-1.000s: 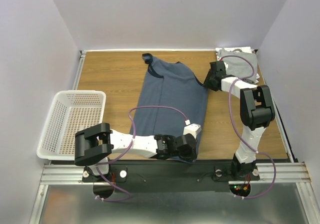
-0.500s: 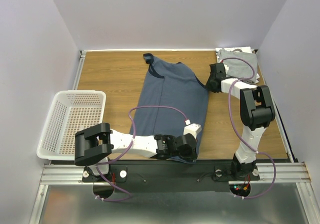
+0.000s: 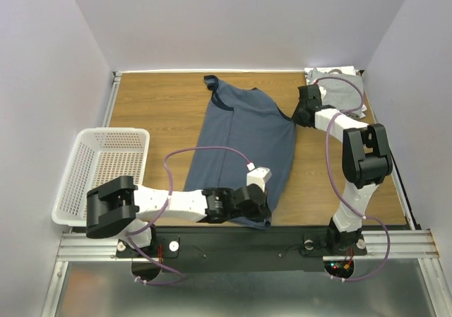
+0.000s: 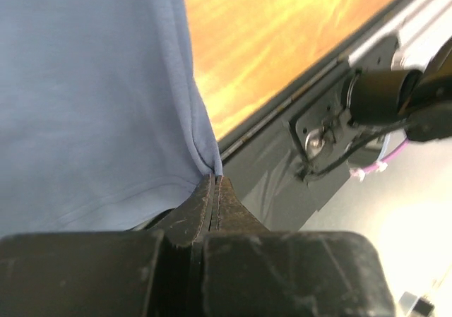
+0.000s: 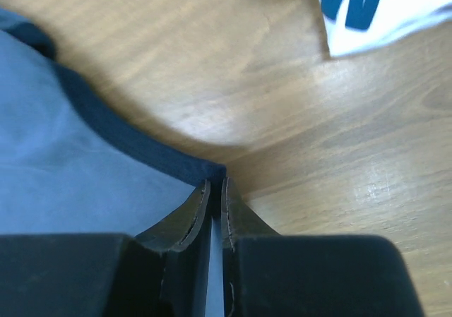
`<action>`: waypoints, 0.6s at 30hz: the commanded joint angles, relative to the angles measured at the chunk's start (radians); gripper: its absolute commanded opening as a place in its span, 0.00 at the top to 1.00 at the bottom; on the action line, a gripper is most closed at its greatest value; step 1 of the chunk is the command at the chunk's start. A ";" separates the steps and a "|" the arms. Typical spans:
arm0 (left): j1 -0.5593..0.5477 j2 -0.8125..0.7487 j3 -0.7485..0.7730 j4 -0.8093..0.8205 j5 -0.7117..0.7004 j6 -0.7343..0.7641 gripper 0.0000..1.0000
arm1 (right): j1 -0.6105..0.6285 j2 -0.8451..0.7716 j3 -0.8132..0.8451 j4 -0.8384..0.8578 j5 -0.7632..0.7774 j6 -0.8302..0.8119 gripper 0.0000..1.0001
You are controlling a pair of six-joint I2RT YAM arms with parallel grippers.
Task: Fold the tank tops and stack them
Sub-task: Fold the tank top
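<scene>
A slate-blue tank top [image 3: 244,144] with navy trim lies spread lengthwise on the wooden table [image 3: 155,105]. My left gripper [image 3: 263,214] is shut on its near right hem corner [image 4: 215,167], close to the table's front edge. My right gripper [image 3: 298,117] is shut on the far right corner of its navy trim [image 5: 215,172]. The blue cloth also fills the left of the left wrist view [image 4: 85,84] and of the right wrist view [image 5: 63,169]. Folded grey and white tank tops [image 3: 339,84] lie at the far right corner; a white one with blue lettering shows in the right wrist view [image 5: 374,6].
A white plastic mesh basket [image 3: 102,172] stands at the table's left edge. The black front rail [image 4: 282,169] and the arm bases run along the near edge. Purple-grey walls close in the back and both sides.
My left gripper has moved left and slightly away from the front edge with the hem corner, shifting the near hem. My right gripper has closed on the trim.
</scene>
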 commanded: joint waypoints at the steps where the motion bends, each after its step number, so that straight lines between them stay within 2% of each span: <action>1: 0.046 -0.087 -0.057 0.025 -0.049 -0.029 1.00 | 0.021 -0.053 0.085 -0.007 -0.011 -0.003 1.00; 10: 0.122 -0.244 -0.211 -0.021 -0.096 -0.159 1.00 | 0.115 0.078 0.293 -0.058 -0.028 0.052 1.00; 18: 0.163 -0.380 -0.289 -0.188 -0.170 -0.277 1.00 | 0.208 0.230 0.485 -0.072 -0.046 0.100 1.00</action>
